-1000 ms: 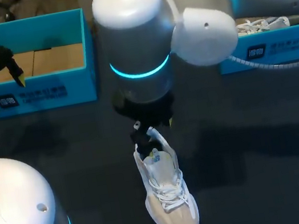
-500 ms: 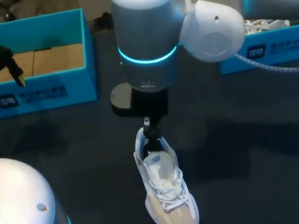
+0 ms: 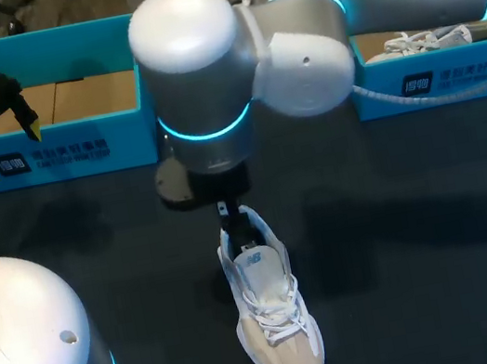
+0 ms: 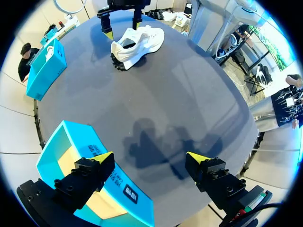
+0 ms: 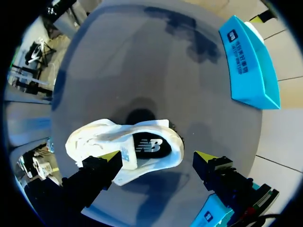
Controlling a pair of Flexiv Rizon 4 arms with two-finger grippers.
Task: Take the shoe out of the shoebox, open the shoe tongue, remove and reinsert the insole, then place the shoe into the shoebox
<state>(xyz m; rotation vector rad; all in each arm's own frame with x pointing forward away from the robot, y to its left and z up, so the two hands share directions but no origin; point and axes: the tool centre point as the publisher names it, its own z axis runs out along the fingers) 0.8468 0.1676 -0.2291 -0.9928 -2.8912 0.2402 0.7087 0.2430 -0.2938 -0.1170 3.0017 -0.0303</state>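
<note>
A white sneaker [image 3: 272, 314] stands upright on the dark table, toe toward the front edge. My right arm reaches in past the middle, and its gripper [image 3: 234, 218] hangs open just over the heel. In the right wrist view the right gripper [image 5: 157, 157] straddles the shoe [image 5: 94, 139]. One finger is by the tongue and the other is just behind the shoe's heel. The dark insole [image 5: 150, 145] shows in the shoe's opening. My left gripper [image 3: 7, 153] hovers open over the front wall of the empty blue shoebox [image 3: 69, 154]. From the left gripper [image 4: 150, 156] the shoe [image 4: 137, 40] lies far ahead.
A second blue shoebox [image 3: 452, 79] at the back right holds another white shoe [image 3: 426, 41]. Two white rounded arm bases [image 3: 28, 352] fill the front corners. Bare dark table lies around the sneaker.
My right arm's wrist swung right, then back left above the shoe's heel, with its fingers staying at the collar. The sneaker and my left arm kept their places.
</note>
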